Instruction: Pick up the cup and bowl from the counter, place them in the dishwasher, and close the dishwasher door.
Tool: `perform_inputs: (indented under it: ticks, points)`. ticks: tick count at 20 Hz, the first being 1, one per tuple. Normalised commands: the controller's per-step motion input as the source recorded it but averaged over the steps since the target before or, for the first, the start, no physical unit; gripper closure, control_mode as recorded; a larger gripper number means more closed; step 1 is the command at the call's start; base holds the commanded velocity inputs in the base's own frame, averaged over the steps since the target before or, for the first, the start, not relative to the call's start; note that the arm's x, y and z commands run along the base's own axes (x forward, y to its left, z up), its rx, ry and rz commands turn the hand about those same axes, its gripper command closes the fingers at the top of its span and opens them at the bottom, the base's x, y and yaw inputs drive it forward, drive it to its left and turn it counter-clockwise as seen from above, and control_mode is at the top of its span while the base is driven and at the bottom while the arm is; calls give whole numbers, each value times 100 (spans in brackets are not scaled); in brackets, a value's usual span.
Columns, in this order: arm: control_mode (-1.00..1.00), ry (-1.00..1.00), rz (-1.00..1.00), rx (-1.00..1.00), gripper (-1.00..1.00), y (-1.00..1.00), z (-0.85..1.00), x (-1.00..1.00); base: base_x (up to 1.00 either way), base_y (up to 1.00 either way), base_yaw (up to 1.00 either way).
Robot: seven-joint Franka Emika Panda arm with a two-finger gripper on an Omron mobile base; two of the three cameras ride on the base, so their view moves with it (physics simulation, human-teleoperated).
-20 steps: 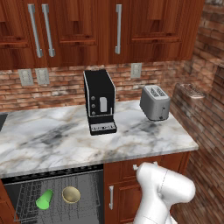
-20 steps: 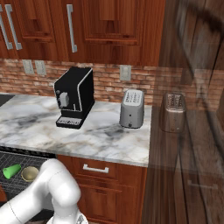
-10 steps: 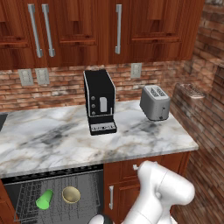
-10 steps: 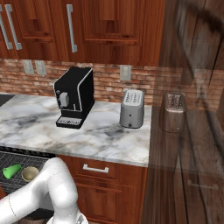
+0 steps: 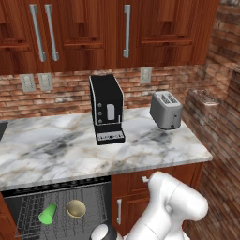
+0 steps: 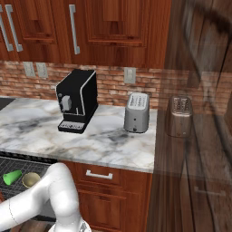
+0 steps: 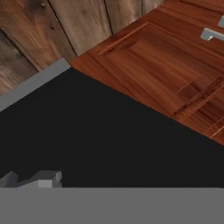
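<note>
Reaching low, the end effector stands spread and empty just over the flat black dishwasher door (image 7: 100, 140), likely to shut it; above it, the bright green plastic cup (image 5: 47, 213) and tan shallow bowl (image 5: 76, 208) lie racked.

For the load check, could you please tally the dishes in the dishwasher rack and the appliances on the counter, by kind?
Green cup: 1
Tan bowl: 1
Black coffee machine: 1
Silver toaster: 1
Total: 4
</note>
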Motion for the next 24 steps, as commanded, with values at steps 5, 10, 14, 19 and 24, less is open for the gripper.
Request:
perform_inputs:
  ticks: [5,10,14,19,24]
  points:
    - [-100,-44,5,-57,-100,0,-89,0,0,0,0]
    - [-100,-45,8,-53,-100,0,-99,0,0,0,0]
    - [-100,-47,11,-46,-100,0,-82,0,0,0,0]
    - [-100,-54,14,-15,-100,-10,-32,0,0,0,0]
    - [-100,-60,21,0,-100,-24,-50,0,0,0,0]
